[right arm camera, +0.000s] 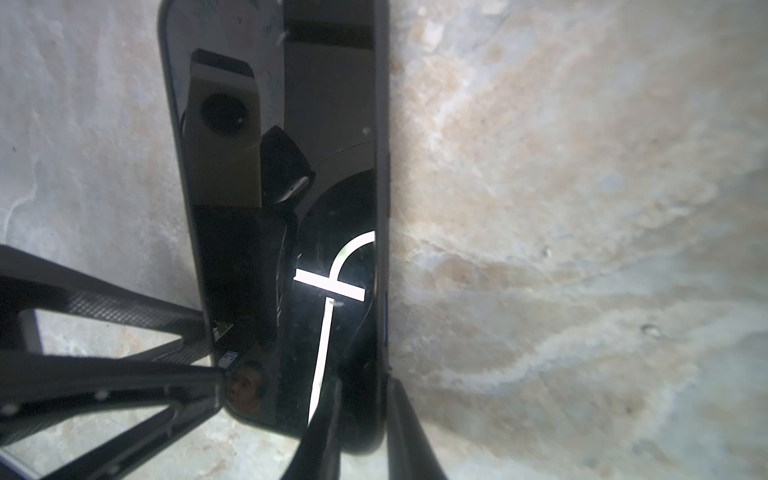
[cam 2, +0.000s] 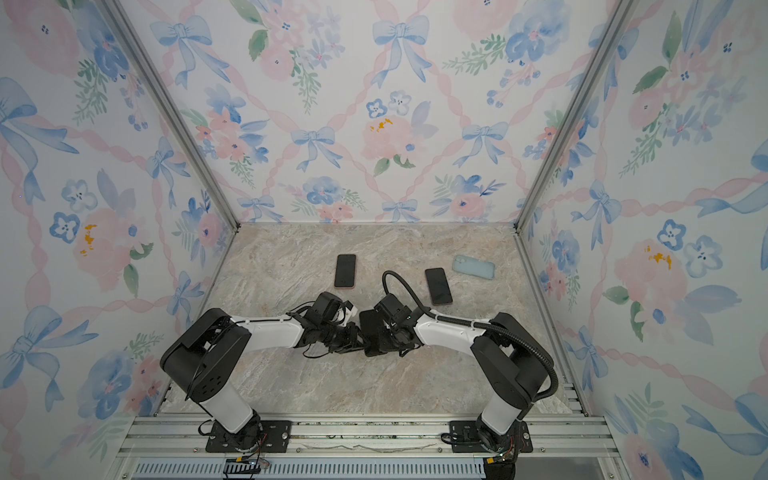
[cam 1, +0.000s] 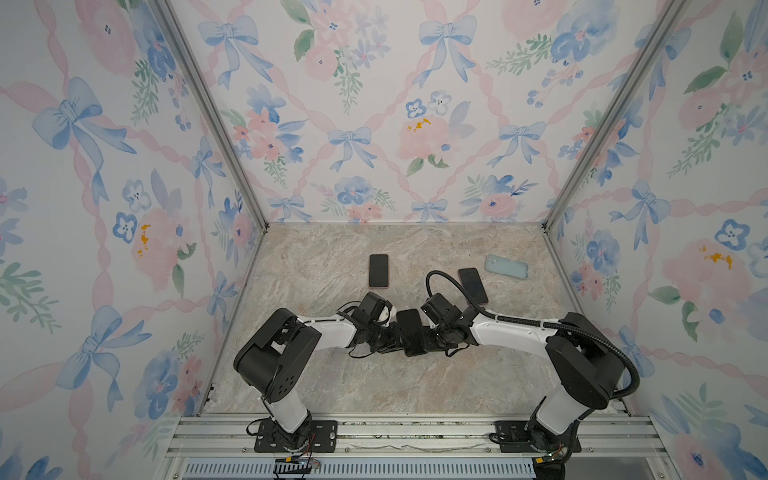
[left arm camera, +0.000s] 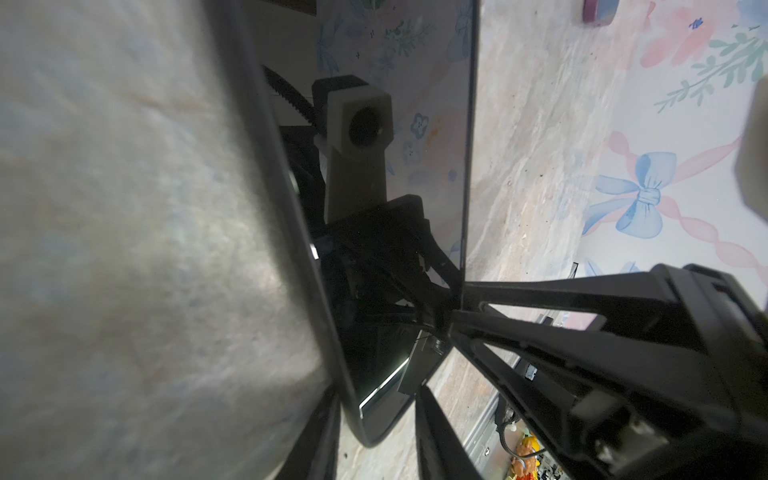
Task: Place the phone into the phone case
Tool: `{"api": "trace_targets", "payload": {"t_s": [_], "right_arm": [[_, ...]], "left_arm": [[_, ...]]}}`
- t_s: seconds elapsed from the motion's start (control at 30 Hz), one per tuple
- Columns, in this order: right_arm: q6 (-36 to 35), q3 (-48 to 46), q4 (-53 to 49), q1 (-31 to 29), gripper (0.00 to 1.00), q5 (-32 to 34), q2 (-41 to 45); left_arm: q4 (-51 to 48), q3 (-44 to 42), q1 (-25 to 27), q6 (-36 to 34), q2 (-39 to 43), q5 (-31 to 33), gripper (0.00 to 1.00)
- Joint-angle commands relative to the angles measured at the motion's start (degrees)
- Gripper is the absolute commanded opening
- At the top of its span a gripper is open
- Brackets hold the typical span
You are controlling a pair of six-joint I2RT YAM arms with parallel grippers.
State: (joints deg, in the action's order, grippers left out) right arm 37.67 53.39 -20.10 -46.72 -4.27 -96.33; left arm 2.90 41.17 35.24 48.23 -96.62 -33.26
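A black phone (cam 1: 409,330) with a dark glossy screen lies on the table's middle, between both arms. My left gripper (cam 1: 394,338) is part open at one long edge of it, and its jaws (left arm camera: 380,440) straddle a corner of the phone (left arm camera: 374,249). From the opposite side my right gripper (cam 1: 424,337) is part open at the phone (right arm camera: 282,208), jaws (right arm camera: 361,440) around a rounded corner. The pale blue phone case (cam 1: 506,266) lies flat and empty at the back right, far from both grippers.
Two more dark phones lie screen up on the marble table: one (cam 1: 378,271) behind the left arm, one (cam 1: 473,286) behind the right wrist, near the case. A black cable loop (cam 1: 432,282) arcs over the right wrist. Floral walls enclose three sides.
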Motion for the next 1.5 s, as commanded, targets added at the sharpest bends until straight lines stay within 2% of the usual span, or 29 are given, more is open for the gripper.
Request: {"api": "trace_targets", "payload": {"t_s": [0.0, 0.1, 0.17, 0.27, 0.43, 0.67, 0.77, 0.93, 1.27, 1.47], "right_arm": [[1.2, -1.4, -0.3, -2.2, 0.19, 0.0, -2.7], [0.8, 0.7, -5.5, -2.2, 0.18, 2.2, -0.8], [0.5, 3.2, -9.7, -2.8, 0.21, 6.2, 2.5], [0.9, 5.8, -11.9, -3.6, 0.36, 10.4, 3.5], [1.7, 12.3, -14.3, -4.4, 0.49, 13.0, -2.4], [1.0, 19.1, -17.0, -4.6, 0.79, 13.7, -8.5], [1.4, 20.6, -17.5, -4.8, 0.88, 13.5, -10.4], [1.9, 22.4, -18.3, -5.3, 0.92, 13.3, -13.2], [2.2, 24.1, -18.3, -5.8, 0.92, 13.2, -16.9], [3.4, 25.5, -20.5, -5.8, 0.81, 13.3, -19.5]], "left_arm": [[-1.2, 0.5, 1.6, -1.3, -3.3, 3.4, 0.32], [-1.8, 0.0, 1.5, -1.3, -2.0, 4.1, 0.31], [-4.5, -0.8, 1.2, -2.3, 0.7, 6.5, 0.31], [-6.8, -2.8, -0.6, -3.1, 4.5, 8.4, 0.33], [-11.2, -4.7, -3.5, -5.3, 8.8, 10.8, 0.40], [-12.7, -5.6, -5.7, -6.7, 11.3, 11.9, 0.56], [-12.7, -5.8, -5.9, -7.2, 11.2, 11.9, 0.61], [-12.7, -5.8, -6.2, -7.7, 11.3, 11.7, 0.68], [-12.6, -6.2, -6.2, -7.4, 11.4, 11.5, 0.73], [-12.6, -6.2, -6.2, -7.2, 11.2, 11.5, 0.73]]}}
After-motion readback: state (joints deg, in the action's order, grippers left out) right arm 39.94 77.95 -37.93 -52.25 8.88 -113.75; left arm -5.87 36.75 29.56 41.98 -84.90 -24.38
